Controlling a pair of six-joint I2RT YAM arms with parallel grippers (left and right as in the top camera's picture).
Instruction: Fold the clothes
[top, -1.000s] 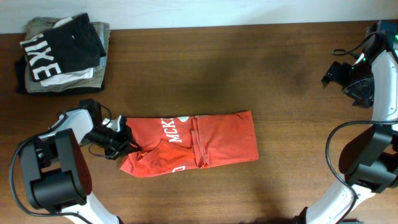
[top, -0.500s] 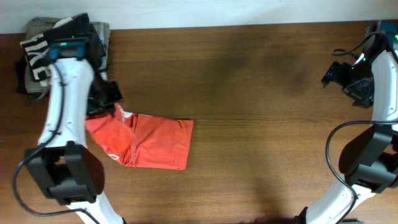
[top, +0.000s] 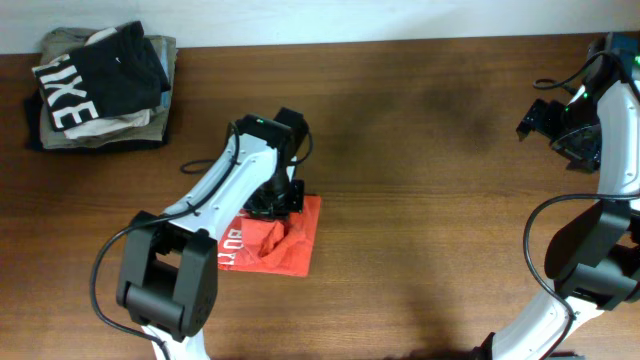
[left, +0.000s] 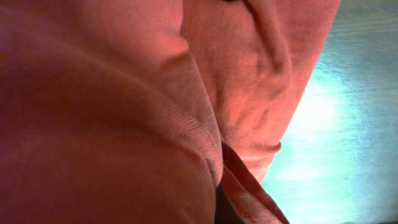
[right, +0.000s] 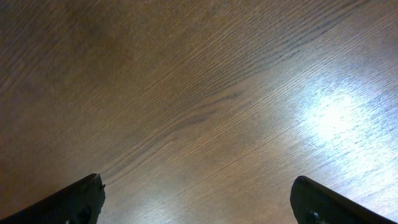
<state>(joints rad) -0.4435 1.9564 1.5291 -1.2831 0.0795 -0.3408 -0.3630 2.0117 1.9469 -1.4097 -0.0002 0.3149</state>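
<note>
The red-orange T-shirt (top: 285, 240) lies bunched and folded into a small square near the table's middle left, with some white lettering showing at its left edge. My left gripper (top: 272, 198) is raised over the shirt's far edge. In the left wrist view the red fabric (left: 124, 112) fills nearly the whole frame and hides the fingers; the cloth looks gathered in the jaws. My right gripper (right: 199, 208) is open and empty above bare wood, far from the shirt at the table's far right (top: 565, 130).
A stack of folded garments (top: 100, 90), with a black shirt with white letters on top, sits at the back left corner. The brown wooden table (top: 430, 220) stretches bare between the shirt and the right arm.
My left gripper has swung from the back left to the middle, drawing the shirt over itself to the right into a smaller bundle. The right arm has not moved.
</note>
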